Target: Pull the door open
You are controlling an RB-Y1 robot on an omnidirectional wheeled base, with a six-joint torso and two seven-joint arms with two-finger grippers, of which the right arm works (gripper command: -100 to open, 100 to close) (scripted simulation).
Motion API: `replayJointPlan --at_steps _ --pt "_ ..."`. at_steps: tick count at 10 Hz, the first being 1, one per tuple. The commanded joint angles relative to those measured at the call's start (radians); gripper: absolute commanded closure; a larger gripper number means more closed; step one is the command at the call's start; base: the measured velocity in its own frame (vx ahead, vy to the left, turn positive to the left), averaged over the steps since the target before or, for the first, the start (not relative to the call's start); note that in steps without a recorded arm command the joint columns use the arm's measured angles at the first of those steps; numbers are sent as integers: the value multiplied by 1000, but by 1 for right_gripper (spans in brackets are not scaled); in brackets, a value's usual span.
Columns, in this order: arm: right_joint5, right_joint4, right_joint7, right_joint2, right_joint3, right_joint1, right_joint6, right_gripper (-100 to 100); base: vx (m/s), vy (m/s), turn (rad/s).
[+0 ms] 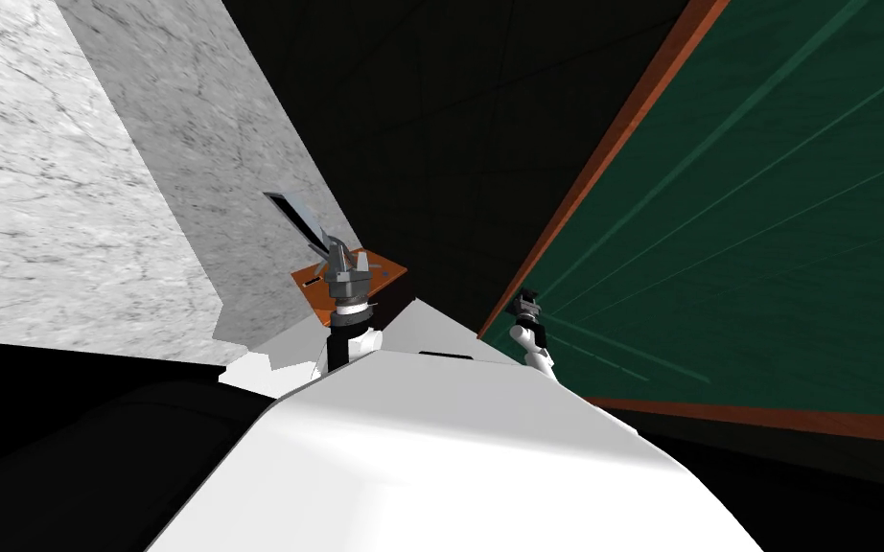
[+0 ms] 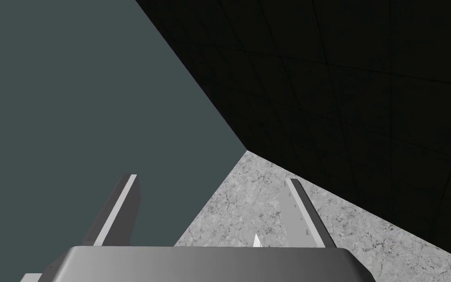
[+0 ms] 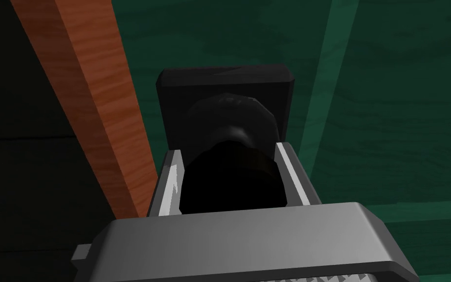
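Right pincer [image 3: 228, 152] around black knob [image 3: 232, 178]

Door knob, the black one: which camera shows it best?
The right wrist view: the knob sits close and central, the right hand shut on its sides. In the head view it is too small to tell from that hand, against the green door. The left wrist view faces a marbled wall instead.

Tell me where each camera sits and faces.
Head view: on the head, steeply down; green door, marble wall, left gripper, right gripper.
Left wrist view: on left hand, toward the marble wall; open fingers.
Right wrist view: on right hand, toward the door; fingers clamp its black knob.
Shared: head and right wrist show the door.
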Motion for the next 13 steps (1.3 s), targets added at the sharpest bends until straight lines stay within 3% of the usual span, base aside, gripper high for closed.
replayJointPlan --at_steps 1,9,10,13 --pt "0 -3 -11 -3 14 5 4 100 -195 -28 104" --pt "-3 -39 -97 -59 101 36 21 100 -224 -26 120" --pt "-3 -36 -87 -55 90 36 23 100 -103 -20 49" --pt "0 -51 -118 -76 126 53 23 100 -216 -27 121"
